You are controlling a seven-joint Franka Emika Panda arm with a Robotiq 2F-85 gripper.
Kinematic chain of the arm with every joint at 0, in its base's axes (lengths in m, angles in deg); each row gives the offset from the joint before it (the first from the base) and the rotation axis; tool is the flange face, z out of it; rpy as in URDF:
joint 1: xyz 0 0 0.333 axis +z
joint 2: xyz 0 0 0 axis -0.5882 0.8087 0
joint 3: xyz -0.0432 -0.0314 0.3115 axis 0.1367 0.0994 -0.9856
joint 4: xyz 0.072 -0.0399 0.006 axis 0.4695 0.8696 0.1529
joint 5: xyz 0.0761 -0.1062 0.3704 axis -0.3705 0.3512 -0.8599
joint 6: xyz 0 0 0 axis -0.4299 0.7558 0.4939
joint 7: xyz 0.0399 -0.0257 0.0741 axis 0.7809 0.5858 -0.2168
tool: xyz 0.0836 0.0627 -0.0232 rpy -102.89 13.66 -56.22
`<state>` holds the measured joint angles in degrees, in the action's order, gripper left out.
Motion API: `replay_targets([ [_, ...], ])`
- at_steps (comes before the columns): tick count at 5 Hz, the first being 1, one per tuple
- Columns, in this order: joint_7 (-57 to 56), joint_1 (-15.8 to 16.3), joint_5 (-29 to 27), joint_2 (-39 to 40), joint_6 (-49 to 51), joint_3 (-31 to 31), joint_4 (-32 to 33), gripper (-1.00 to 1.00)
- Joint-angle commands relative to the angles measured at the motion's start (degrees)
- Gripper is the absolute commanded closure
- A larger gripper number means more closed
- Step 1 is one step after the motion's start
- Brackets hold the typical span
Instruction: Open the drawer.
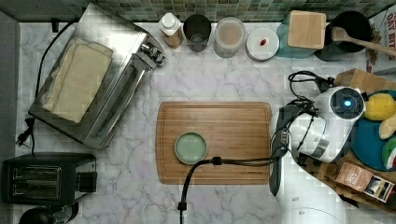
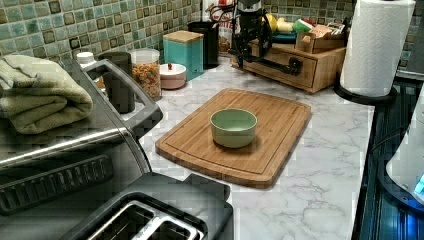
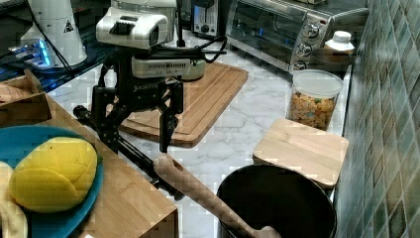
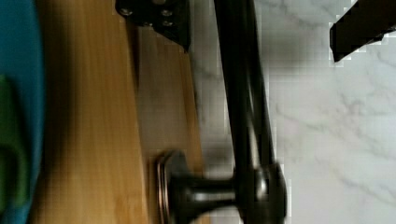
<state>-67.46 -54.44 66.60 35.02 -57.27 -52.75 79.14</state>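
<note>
Close up in the wrist view, black handle is sitting between wide end effector fingers. Drawer, far right on bench in the left view, seems stiff, sliding; grip midbar.

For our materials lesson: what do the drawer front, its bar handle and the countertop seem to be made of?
Drawer: light wood, matte, visible grain, likely bamboo. Handle: dark metal, probably, with a dull sheen. Countertop: white marble-look stone or laminate, grey veining, smooth.
</note>
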Motion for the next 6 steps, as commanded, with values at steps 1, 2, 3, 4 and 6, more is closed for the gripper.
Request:
replay_targets([
  [1, -3.51, -0.79, -6.78, 1.95, 11.29, -3.94, -5.99, -1.0],
  [2, -1.52, 2.36, -6.64, 1.8, 12.49, -4.52, -7.48, -1.0],
  [3, 3.56, 5.7, -5.78, 2.57, 15.35, -5.26, -10.67, -1.0],
  [4, 4.5, 7.03, -8.47, 2.94, 14.6, -7.66, -11.83, -1.0],
  [6, 11.73, 11.4, -9.36, 1.94, 15.64, -10.8, -13.32, -1.0],
])
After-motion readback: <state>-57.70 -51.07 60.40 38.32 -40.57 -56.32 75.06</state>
